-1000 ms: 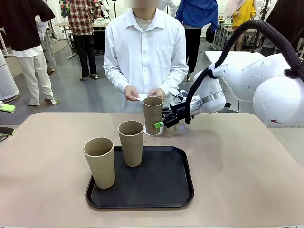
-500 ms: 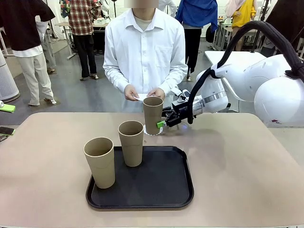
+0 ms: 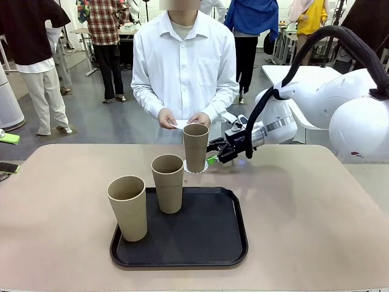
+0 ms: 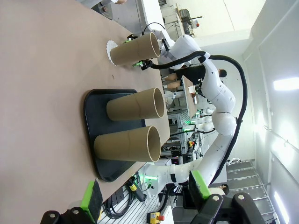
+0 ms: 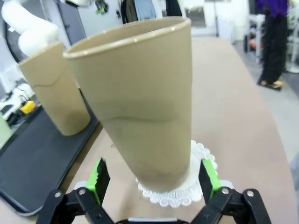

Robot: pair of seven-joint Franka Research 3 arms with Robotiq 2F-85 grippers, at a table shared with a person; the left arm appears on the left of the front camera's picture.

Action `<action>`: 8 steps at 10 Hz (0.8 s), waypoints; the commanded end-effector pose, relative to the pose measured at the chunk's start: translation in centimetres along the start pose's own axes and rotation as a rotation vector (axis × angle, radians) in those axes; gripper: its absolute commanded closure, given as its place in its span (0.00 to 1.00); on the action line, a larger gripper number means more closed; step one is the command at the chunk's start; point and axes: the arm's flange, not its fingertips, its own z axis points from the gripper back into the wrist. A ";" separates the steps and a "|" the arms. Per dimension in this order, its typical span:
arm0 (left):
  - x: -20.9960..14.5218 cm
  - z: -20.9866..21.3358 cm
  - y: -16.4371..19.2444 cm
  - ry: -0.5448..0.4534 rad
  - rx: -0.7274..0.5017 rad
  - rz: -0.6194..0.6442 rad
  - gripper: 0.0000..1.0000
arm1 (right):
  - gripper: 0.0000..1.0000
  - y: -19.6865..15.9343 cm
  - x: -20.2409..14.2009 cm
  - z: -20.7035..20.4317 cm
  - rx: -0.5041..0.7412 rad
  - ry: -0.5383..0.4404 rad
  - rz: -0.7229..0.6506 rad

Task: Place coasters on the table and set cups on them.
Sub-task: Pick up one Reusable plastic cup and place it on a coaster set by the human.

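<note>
The beige table [image 3: 316,213] carries a black tray [image 3: 206,243] with two cups [image 3: 167,182] standing upright on it. Past the tray, a third cup [image 3: 196,148] stands on a lacy coaster [image 5: 173,198]. The right gripper [image 5: 154,179] is spread either side of its base, gaps showing. The left gripper [image 4: 145,193] hangs apart, holding nothing.

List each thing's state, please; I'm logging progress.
far cup: upright on the coaster, ungripped.
coaster: flat on the table, under far cup.
middle cup: upright on the tray.
near cup: upright on the tray.
right gripper: open, astride far cup, not touching.
left gripper: open, empty.
person's hands: holding white paper.
</note>
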 end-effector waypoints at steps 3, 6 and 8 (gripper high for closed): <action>0.2 0.0 0.0 -0.014 -0.020 -0.014 0.00 | 0.00 7.6 4.6 4.9 -0.226 0.305 -0.210; 0.2 0.0 0.0 -0.014 -0.020 -0.014 0.00 | 0.00 15.3 12.0 7.3 -0.502 0.473 -0.455; 0.2 0.0 0.0 -0.014 -0.020 -0.014 0.00 | 0.00 19.5 18.3 6.4 -0.727 0.644 -0.686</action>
